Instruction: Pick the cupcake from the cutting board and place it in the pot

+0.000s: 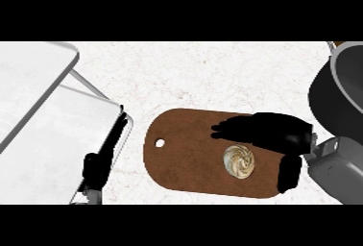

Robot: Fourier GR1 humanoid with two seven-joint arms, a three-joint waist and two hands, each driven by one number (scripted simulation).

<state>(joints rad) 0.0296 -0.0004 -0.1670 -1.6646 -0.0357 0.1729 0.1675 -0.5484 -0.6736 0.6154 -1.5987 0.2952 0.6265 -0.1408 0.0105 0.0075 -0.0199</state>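
1. The right hand (273,132) hangs over the brown wooden cutting board (191,149), fingers stretched toward the board's middle and thumb (288,172) spread apart below, pinching nothing.
2. The round cream-swirled cupcake (239,161) sits on the board in the gap between those fingers and the thumb, not clasped.
3. The dark grey metal pot (339,93) stands just beyond the hand's wrist side, off the board's far end.
4. The left hand (93,169) shows far across from the right hand, beside a white two-tiered shelf (42,134); whether its fingers are spread I cannot tell.
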